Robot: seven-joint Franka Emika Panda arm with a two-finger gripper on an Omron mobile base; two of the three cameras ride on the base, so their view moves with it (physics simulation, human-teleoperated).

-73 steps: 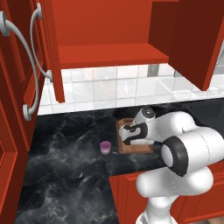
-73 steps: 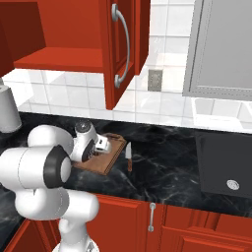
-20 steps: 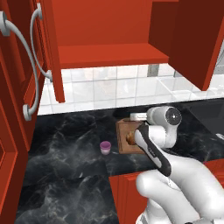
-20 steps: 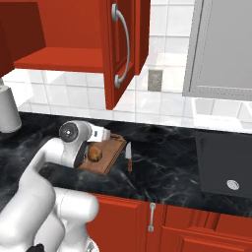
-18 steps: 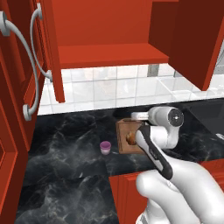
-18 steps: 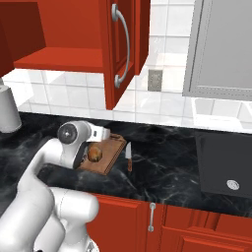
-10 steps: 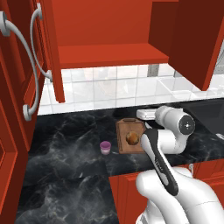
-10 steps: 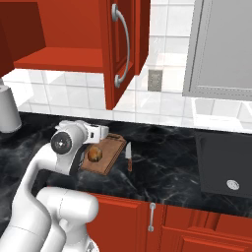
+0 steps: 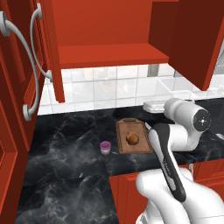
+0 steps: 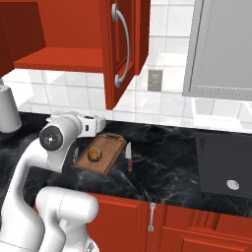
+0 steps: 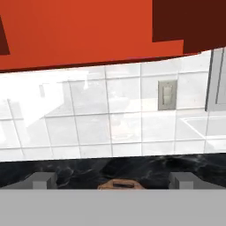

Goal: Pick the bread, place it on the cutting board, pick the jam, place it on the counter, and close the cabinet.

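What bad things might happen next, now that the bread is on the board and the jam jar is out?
1. The red cabinet doors hang wide open above the counter; the arm may bump one while swinging up to shut them.
2. The small jam jar stands close to the cutting board; a low sweep of the open end effector might tip it.
3. The round bread lies loose on the board and might roll if nudged.

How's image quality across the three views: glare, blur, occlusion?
Left base view: sharp, flat lighting, the white arm hides most of the knife beside the cutting board. Right base view: sharp, faint sheen on the counter. Hand view: soft blurry reflections on the wall tiles, the open gripper low in the picture.
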